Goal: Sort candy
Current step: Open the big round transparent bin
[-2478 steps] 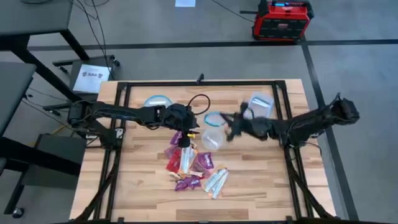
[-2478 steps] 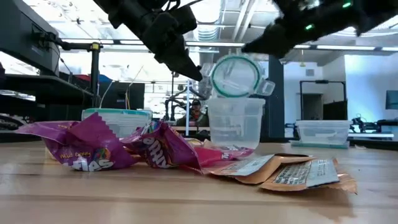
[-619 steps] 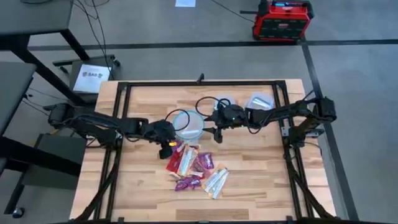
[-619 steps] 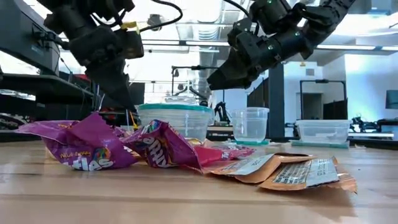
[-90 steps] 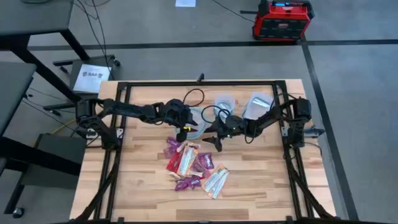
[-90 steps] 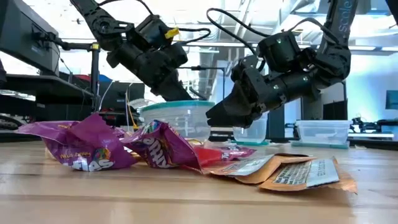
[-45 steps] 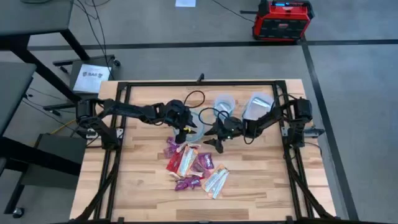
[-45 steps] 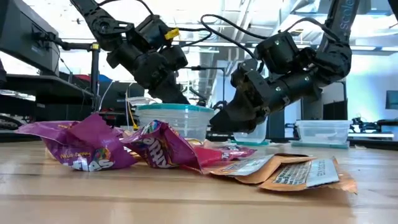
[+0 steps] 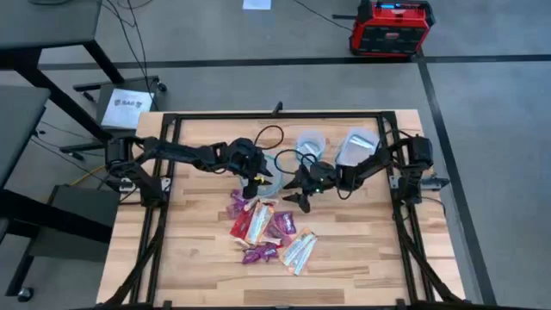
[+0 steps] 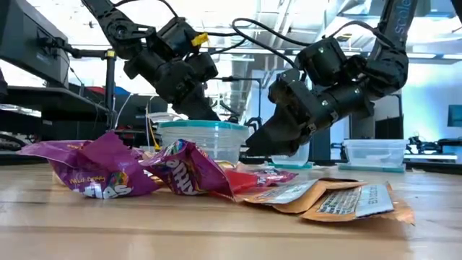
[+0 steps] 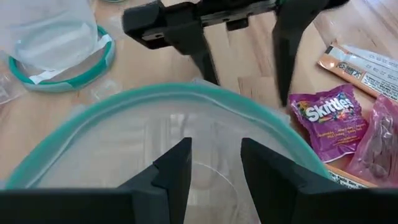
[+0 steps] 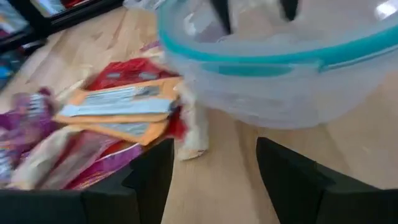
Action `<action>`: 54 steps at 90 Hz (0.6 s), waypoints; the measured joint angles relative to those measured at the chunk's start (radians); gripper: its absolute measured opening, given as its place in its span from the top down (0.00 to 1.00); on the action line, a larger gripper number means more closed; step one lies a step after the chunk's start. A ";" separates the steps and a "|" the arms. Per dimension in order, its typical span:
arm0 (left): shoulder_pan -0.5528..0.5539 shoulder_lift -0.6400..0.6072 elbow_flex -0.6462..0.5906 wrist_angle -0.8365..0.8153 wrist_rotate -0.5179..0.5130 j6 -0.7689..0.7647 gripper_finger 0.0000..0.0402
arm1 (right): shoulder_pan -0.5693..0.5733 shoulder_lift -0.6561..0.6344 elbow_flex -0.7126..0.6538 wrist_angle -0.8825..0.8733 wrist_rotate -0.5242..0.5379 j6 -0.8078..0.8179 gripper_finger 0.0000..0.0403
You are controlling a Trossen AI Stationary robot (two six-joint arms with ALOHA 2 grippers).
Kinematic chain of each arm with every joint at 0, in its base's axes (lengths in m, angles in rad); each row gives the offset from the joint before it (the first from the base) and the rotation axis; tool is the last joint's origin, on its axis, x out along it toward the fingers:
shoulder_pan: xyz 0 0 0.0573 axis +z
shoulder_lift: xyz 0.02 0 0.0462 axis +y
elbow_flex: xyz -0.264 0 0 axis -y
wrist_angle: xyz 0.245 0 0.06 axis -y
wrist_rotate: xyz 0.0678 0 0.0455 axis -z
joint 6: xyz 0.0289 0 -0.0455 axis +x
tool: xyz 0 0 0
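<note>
We see two grippers flanking one clear round container (image 9: 269, 168): the left gripper (image 9: 251, 182) at its left rim, fingers apart, and the right gripper (image 9: 297, 196) just right of it, fingers spread, both empty. The candy (image 9: 267, 228) lies heaped nearer us on the table (image 9: 198, 250). Two more clear containers (image 9: 360, 145) sit far right.

So the wooden tabletop (image 9: 198, 267) has a loose heap of candy (image 9: 269, 231) near its middle (purple packets, red ones, orange-white bars, silvery wrappers), plus a teal-rimmed clear tub (image 9: 274, 169), a small cup (image 9: 309, 142) and another container (image 9: 357, 145) farther back.
</note>
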 joint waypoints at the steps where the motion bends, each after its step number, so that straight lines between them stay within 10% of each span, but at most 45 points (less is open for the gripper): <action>1: 0.000 0.000 0.000 0.000 0.000 0.000 0.68 | 0.000 0.000 0.002 -0.002 -0.008 0.004 0.47; 54: -0.001 -0.064 0.010 -0.041 -0.010 -0.038 0.68 | -0.006 -0.092 0.004 -0.240 -0.041 -0.059 0.40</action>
